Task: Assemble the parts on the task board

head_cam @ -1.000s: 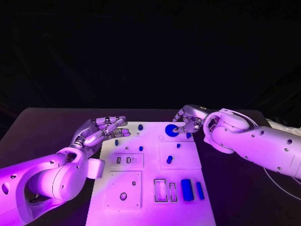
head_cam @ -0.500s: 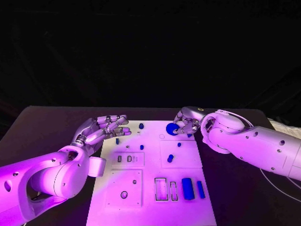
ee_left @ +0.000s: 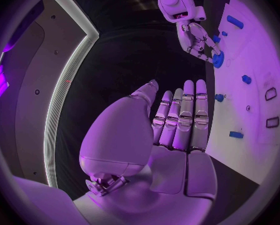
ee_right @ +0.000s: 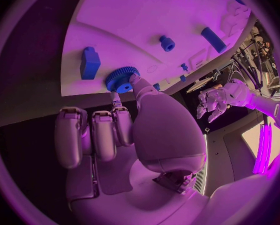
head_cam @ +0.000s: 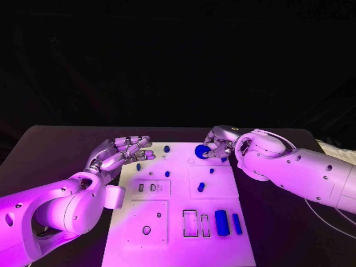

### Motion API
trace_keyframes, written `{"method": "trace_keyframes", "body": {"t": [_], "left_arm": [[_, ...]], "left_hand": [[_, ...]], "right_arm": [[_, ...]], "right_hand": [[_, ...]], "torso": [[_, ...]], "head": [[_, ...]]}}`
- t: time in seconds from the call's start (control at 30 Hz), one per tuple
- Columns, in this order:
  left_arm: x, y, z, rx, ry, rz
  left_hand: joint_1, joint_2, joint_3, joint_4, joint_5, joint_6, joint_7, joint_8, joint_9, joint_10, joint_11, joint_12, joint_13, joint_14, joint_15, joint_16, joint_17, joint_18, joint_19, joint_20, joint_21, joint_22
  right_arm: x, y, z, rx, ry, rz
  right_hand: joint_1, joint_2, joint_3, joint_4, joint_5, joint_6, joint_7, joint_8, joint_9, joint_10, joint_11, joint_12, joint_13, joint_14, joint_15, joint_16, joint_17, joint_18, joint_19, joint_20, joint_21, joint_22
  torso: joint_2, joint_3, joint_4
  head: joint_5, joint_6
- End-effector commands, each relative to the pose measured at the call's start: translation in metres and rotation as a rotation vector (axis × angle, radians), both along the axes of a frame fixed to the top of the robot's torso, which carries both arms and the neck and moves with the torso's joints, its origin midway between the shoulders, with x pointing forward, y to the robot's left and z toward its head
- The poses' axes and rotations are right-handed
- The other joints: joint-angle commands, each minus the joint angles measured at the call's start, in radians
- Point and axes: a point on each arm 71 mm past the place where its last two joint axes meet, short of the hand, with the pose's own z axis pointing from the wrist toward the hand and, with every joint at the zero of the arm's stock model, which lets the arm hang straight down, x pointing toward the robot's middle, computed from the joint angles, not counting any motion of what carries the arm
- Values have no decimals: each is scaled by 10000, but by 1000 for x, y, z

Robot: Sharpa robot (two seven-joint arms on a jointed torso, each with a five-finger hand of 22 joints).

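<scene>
The right hand [head_cam: 219,146] pinches the blue gear [head_cam: 202,152] between thumb and a fingertip at the far right corner of the task board [head_cam: 178,245]. The left hand [head_cam: 119,155] hovers at the board's far left edge, fingers loosely spread, holding nothing. A blue block [ee_right: 89,63] sits just beside the gear.
</scene>
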Motion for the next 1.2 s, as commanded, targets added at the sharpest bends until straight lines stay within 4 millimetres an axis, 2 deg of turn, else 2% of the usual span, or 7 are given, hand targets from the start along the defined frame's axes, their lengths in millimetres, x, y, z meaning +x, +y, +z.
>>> {"method": "trace_keyframes", "body": {"t": [0.03,0.3,0.5,0.67,0.83,1.03,1.2], "left_arm": [[0,-2,1,-117,-76,-185],[0,-2,1,-113,-68,-182],[0,-2,1,-112,-54,-194],[0,-2,1,-102,-43,-182],[0,-1,1,-96,-37,-175],[0,-1,1,-86,-26,-162],[0,-1,1,-87,-20,-168]], "left_hand": [[44,-33,-3,-45,-27,1,66,-58,-11,13,65,-40,-10,-29,17,-50,14,107,62,-20,-30,-17],[44,-33,-3,-45,-27,1,66,-58,-11,13,65,-40,-10,-29,17,-50,14,107,62,-20,-30,-17],[44,-33,-3,-45,-27,1,66,-58,-11,13,65,-40,-10,-29,17,-50,14,107,62,-20,-30,-17],[51,-36,8,-72,-41,8,66,-65,-9,19,64,-43,-8,-20,15,-62,24,109,71,-21,-28,-21],[52,-36,9,-73,-42,8,67,-65,-9,18,64,-43,-8,-19,15,-62,24,109,71,-21,-28,-21],[52,-37,10,-78,-43,6,69,-68,-9,17,65,-45,-9,-18,15,-65,26,109,72,-21,-28,-21],[52,-37,10,-78,-43,6,69,-68,-9,17,65,-45,-9,-18,15,-65,26,109,72,-21,-28,-21]], "right_arm": [[0,2,-5,-341,299,17],[0,2,-7,-657,438,-80],[-1,5,-2,-1098,-388,-129],[-5,12,3,-1013,-1190,-4],[-11,20,8,-699,-1788,194],[-17,29,12,-490,-2014,391],[-23,38,16,-285,-2106,601]], "right_hand": [[-24,51,-63,27,34,55,4,55,16,68,-29,27,879,766,52,64,949,-175,181,35,47,25],[-136,35,-165,99,-32,111,-18,114,31,102,-40,99,973,782,49,123,1058,-195,209,37,108,138],[223,341,110,-100,-87,676,-172,434,209,394,-173,544,1434,821,-46,245,1286,-239,294,-28,247,395],[431,511,390,-250,19,864,-268,520,305,511,-264,713,1616,827,-126,272,1338,-254,321,-101,293,478],[389,494,558,-303,351,956,-313,545,384,616,-308,866,1778,840,-169,313,1416,-268,348,-154,334,554],[288,477,605,-274,415,980,-321,544,419,641,-317,899,1816,845,-179,328,1445,-272,355,-167,345,572],[246,477,622,-258,427,985,-325,542,431,643,-319,898,1818,847,-182,335,1459,-274,358,-171,350,582]], "torso": [[7,3,14],[2,-6,4],[6,-1,17],[6,-5,9],[5,-2,16],[-1,-18,6],[14,-8,25]], "head": [[-8,-22],[-3,-39],[-14,-44],[-14,-36],[-21,-26],[-20,-1],[9,12]]}}
